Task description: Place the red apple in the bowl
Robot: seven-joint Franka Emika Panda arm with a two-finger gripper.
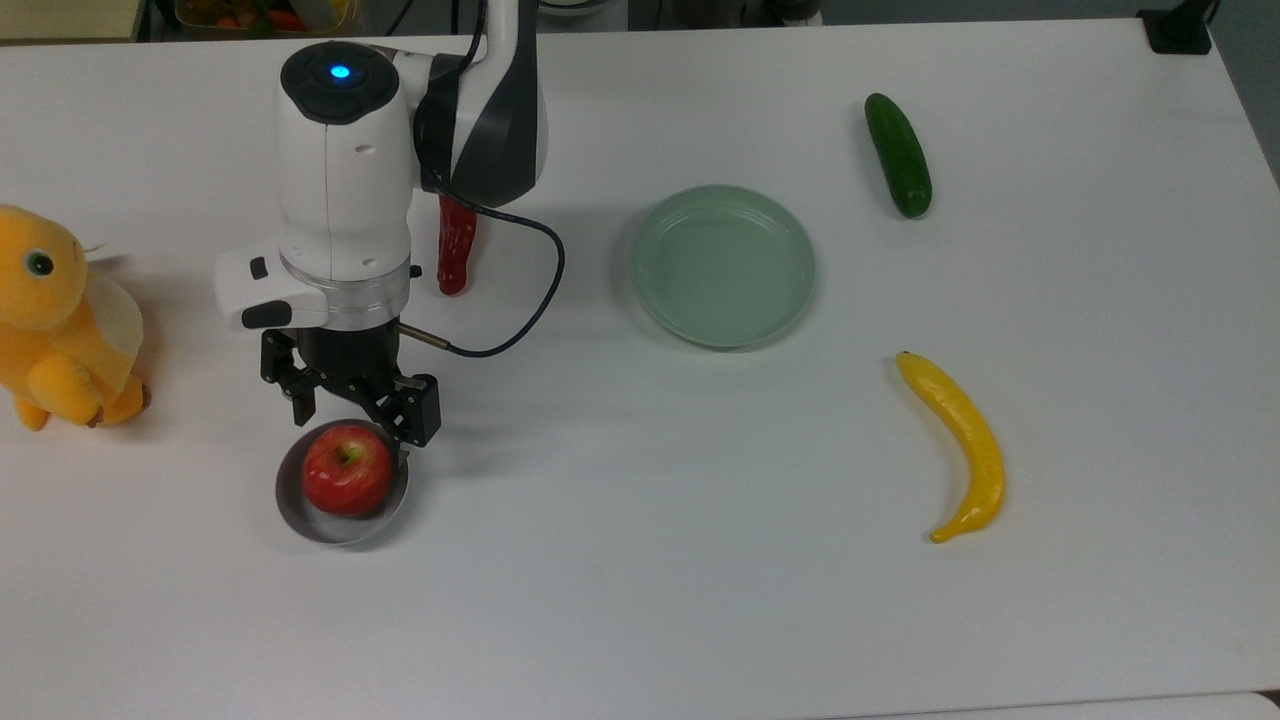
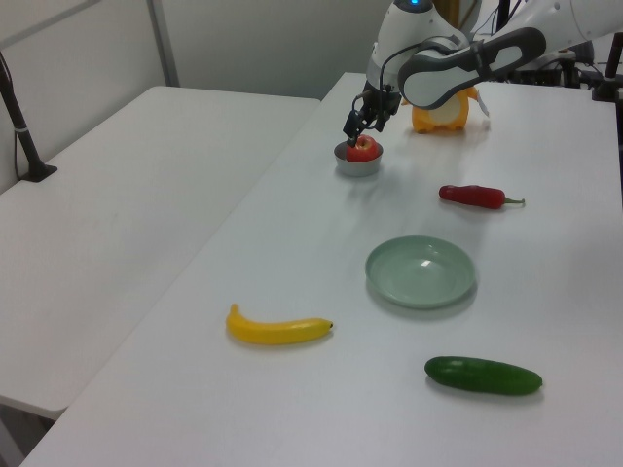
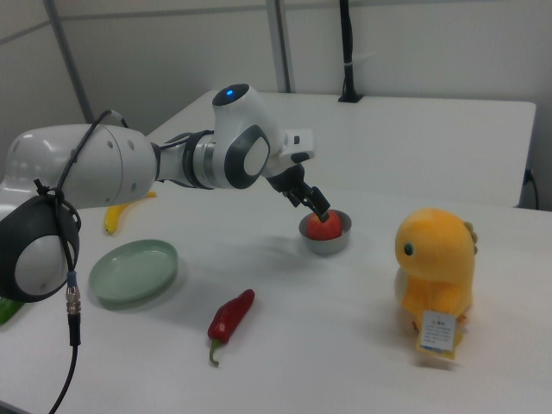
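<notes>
Top view: the red apple [image 1: 346, 469] sits inside the bowl [image 1: 289, 503], stem dimple facing up, near the worktop's [image 1: 640, 600] left edge as the top view shows it. The gripper [image 1: 350, 410] hangs just above the bowl's far rim with its fingers spread wide, holding nothing and clear of the apple. A yellow plush toy [image 1: 60, 320] stands at the left edge of the worktop. A red chili pepper [image 1: 457, 250] lies partly under the arm, towards the far edge. A pale green plate [image 1: 723, 265] rests around the middle of the worktop, a cucumber [image 1: 898, 154] lies towards the far right corner, and a banana [image 1: 958, 440] lies towards the right edge, well apart from the bowl.

Right view: the apple [image 3: 323, 226] fills most of the grey bowl [image 3: 326, 243], and the gripper [image 3: 310, 203] is just above it
</notes>
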